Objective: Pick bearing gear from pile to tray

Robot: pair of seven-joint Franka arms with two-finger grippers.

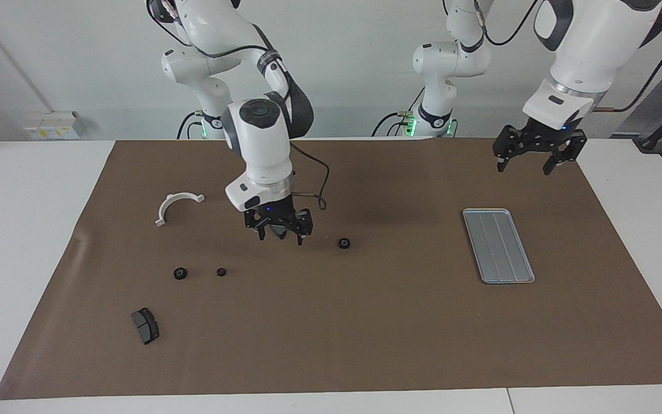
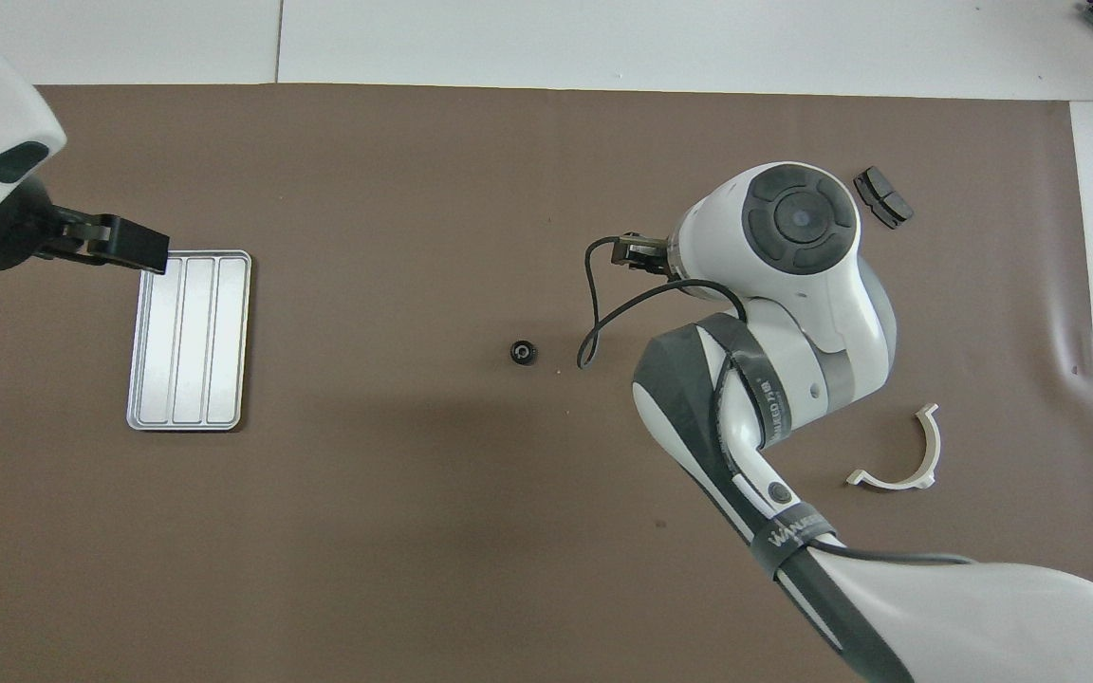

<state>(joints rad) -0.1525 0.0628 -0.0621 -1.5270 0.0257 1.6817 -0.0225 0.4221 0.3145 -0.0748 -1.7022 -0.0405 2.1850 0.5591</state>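
One bearing gear (image 1: 343,243) (image 2: 524,353), a small black ring, lies alone on the brown mat at mid-table, clear of both grippers. Two more rings (image 1: 180,273) (image 1: 221,272) lie in the pile toward the right arm's end. My right gripper (image 1: 281,237) hangs open and empty well above the mat, off to one side of a dark brake pad (image 1: 277,231), which shows partly between its fingers. The silver tray (image 1: 497,245) (image 2: 188,341) holds nothing. My left gripper (image 1: 523,168) (image 2: 115,242) hovers open by the tray's corner.
A white plastic arc (image 1: 177,205) (image 2: 902,455) lies nearer to the robots than the rings. A second brake pad (image 1: 145,325) (image 2: 881,196) lies farther out. In the overhead view the right arm covers the two rings and the nearer pad.
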